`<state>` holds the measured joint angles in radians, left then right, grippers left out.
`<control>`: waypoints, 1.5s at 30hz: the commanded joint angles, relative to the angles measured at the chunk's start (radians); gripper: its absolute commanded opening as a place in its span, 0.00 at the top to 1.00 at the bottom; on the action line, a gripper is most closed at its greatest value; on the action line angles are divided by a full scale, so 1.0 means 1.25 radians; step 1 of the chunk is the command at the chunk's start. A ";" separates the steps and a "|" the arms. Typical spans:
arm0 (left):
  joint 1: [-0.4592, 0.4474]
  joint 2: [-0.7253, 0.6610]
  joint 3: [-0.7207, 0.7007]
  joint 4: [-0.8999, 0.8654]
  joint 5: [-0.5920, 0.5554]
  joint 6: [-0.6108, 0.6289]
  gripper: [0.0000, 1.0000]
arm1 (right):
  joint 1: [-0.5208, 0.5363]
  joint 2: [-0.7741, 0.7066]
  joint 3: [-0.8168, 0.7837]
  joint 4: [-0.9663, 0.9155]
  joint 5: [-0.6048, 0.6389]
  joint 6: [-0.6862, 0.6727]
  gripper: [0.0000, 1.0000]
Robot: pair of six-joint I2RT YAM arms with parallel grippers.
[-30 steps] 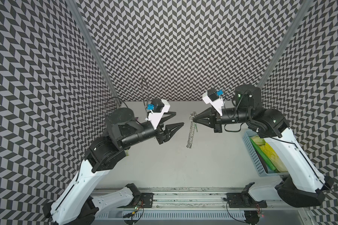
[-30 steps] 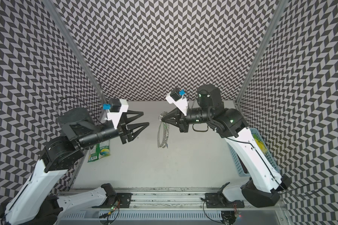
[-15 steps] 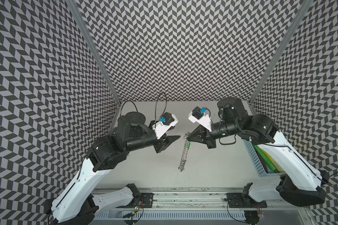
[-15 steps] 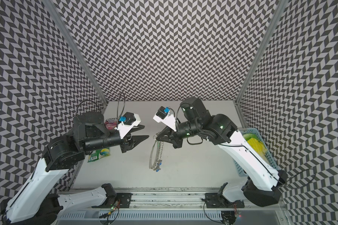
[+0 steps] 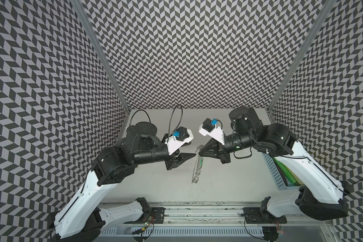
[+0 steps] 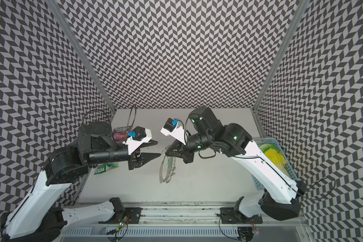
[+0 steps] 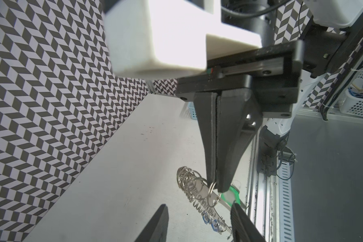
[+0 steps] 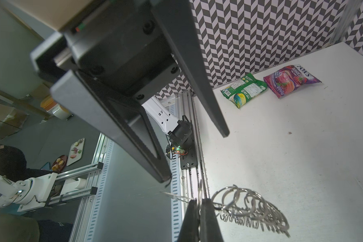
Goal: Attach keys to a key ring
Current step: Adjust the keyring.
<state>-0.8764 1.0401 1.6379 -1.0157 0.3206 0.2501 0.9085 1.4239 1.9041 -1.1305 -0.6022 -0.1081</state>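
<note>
My right gripper (image 5: 199, 154) has its jaws pressed together on one wire ring of the key ring (image 5: 197, 170), which hangs over the middle of the table (image 5: 228, 188). The green-tagged key (image 7: 228, 193) sits against the plate just under that grip. My left gripper (image 5: 192, 149), jaws spread, is just left of it.

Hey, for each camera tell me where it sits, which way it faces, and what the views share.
Both top views: overhead, looking down on the gray table; left arm, right arm, left gripper and right gripper show.
Left wrist: on the left arm, facing the right gripper, shut on the key ring, a gray crescent plate fringed with silver wire rings; own open jaws show.
Right wrist: on the right arm, facing the left gripper; own shut jaws show.
Shared by all: the key ring.
</note>
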 commanded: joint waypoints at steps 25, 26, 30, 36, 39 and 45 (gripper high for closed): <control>-0.027 -0.028 -0.016 -0.016 0.061 -0.036 0.67 | 0.038 -0.023 0.013 0.065 -0.028 0.019 1.00; -0.028 -0.028 -0.017 -0.018 0.062 -0.035 0.67 | 0.038 -0.027 0.015 0.065 -0.029 0.020 1.00; -0.027 -0.028 -0.020 -0.026 0.059 -0.030 0.65 | 0.040 -0.039 0.011 0.070 -0.036 0.026 1.00; -0.028 -0.026 -0.018 -0.024 0.067 -0.028 0.65 | 0.049 -0.037 0.017 0.059 -0.039 0.026 1.00; -0.027 -0.024 -0.014 -0.022 0.067 -0.028 0.66 | 0.054 -0.035 0.020 0.061 -0.039 0.026 1.00; -0.027 -0.021 -0.020 -0.015 0.083 -0.033 0.70 | 0.061 -0.026 0.028 0.064 -0.042 0.022 1.00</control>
<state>-0.9035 1.0134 1.6196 -1.0275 0.3981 0.2119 0.9752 1.3975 1.9102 -1.1213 -0.6292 -0.0822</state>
